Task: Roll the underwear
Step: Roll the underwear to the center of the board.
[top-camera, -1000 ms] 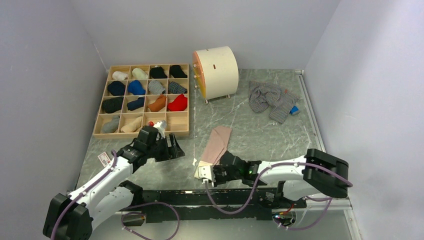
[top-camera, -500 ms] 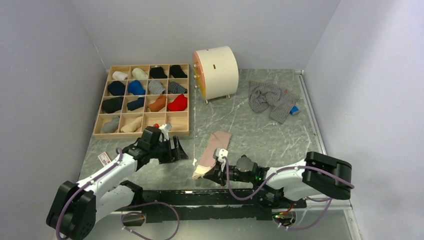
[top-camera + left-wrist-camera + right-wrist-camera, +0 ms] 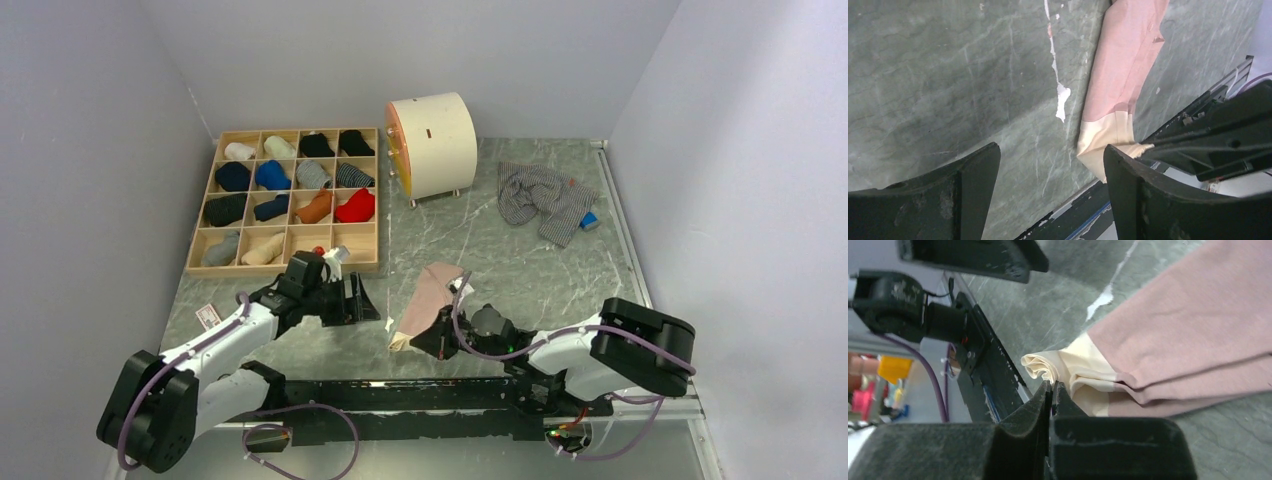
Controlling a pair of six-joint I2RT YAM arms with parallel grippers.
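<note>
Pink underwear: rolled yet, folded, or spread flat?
Folded, not rolled: the pink underwear lies as a long strip with stacked layer edges, cream waistband end bunched at the right gripper.

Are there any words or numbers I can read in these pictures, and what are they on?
None can be read.
Small white card on the table: reddish marks, too small to read.
Cream drum: one tiny dark mark, too small to tell if it is writing.

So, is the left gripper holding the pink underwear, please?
No, the left gripper is wide open above the table, gripping nothing; the pink underwear lies on the surface beyond it.
</note>
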